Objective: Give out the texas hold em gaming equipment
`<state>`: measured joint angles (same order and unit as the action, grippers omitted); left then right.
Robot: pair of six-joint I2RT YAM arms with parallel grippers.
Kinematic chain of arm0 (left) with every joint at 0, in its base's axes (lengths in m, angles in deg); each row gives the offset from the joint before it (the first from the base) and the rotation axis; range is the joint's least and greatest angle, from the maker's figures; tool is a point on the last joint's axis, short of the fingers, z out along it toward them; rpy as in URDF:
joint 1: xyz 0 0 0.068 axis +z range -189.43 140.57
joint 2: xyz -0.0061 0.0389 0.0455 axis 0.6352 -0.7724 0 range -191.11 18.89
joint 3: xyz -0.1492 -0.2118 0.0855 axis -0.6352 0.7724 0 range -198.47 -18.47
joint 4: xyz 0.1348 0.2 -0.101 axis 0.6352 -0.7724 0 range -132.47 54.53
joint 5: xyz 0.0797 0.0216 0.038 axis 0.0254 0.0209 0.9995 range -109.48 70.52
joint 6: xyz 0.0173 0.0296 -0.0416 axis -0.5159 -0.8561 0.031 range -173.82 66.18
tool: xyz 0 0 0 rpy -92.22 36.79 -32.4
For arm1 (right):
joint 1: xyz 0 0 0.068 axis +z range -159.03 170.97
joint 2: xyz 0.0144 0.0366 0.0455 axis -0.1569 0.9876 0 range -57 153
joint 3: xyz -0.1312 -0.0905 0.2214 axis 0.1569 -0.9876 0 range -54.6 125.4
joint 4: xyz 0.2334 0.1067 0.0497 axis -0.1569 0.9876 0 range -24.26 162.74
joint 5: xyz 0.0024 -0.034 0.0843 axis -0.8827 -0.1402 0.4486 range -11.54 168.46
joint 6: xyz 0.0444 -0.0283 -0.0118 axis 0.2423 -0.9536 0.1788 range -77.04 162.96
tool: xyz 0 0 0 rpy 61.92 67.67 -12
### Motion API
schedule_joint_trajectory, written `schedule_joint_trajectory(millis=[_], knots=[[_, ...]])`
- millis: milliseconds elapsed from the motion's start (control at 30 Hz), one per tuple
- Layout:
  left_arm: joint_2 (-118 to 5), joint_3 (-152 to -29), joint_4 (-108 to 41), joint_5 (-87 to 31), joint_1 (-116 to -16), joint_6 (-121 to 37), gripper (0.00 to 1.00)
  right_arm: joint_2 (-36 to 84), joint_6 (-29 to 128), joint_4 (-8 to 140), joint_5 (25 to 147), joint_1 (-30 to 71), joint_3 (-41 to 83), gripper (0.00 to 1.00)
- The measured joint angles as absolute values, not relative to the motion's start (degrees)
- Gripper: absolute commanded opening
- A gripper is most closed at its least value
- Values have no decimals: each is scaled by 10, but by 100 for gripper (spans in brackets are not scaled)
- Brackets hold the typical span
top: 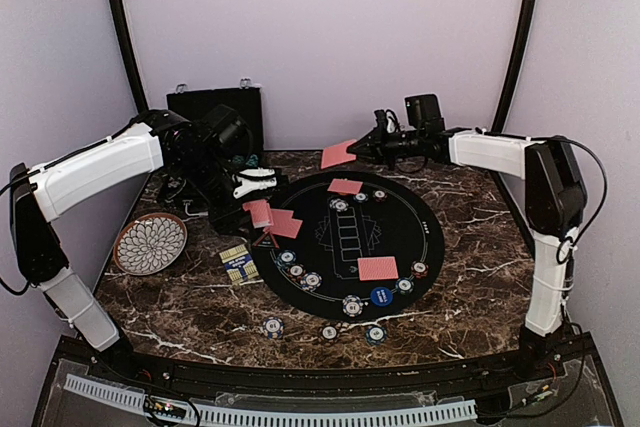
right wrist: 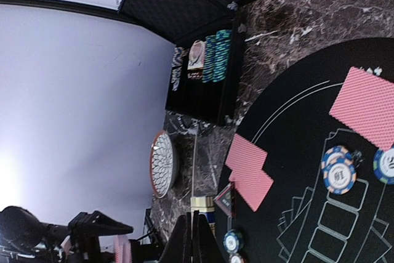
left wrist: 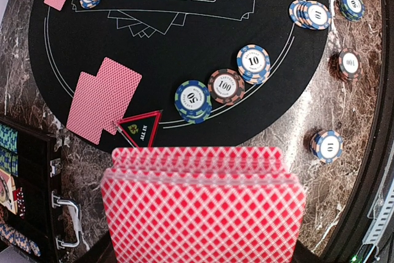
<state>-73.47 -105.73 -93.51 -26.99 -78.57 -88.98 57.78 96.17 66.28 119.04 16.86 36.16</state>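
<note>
Red-backed cards fill the lower part of the left wrist view: this is the deck [left wrist: 203,207], backs up. My left pincer [top: 255,190] is closed on the deck and holds it at the left rim of the round black mat [top: 400,217], close to a triangular marker [left wrist: 140,129] lettered ALL IN.

My right pincer [top: 358,150] is closed on a single card [top: 338,154], held clear of the marble table [top: 470,277] beyond the mat's far edge. In the right wrist view the fingers [right wrist: 183,241] press together and that card shows edge-on as a thin line.

Items on the mat:
- Dealt cards [top: 283,222], face down, just beside the marker, with more at the far side and the near side.
- Chips [top: 352,305] in short stacks along the near arc, with three more stacks on the marble just outside it.
- Blue disc [top: 380,295] lettered SMALL BLIND, among the near stacks.

Items off the mat: an open black case [top: 215,112] at the far left corner and a patterned plate [top: 150,243] at the left.
</note>
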Motion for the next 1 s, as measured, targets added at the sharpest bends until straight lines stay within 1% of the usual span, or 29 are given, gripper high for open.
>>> schedule_joint_trajectory(millis=[367,633,800,867,1000], knots=[[-735,-1057,-936,-269,-786,-890,3,762,907,769,1147,157,531,0],[-735,-1057,-936,-269,-786,-890,3,811,889,802,1127,151,611,0],[-735,-1054,-936,-270,-786,-891,3,841,885,804,1116,143,634,0],[-735,-1052,-936,-269,-786,-892,3,855,884,806,1113,142,640,2],[-735,-1050,-936,-270,-786,-892,3,877,882,812,1103,139,646,12]])
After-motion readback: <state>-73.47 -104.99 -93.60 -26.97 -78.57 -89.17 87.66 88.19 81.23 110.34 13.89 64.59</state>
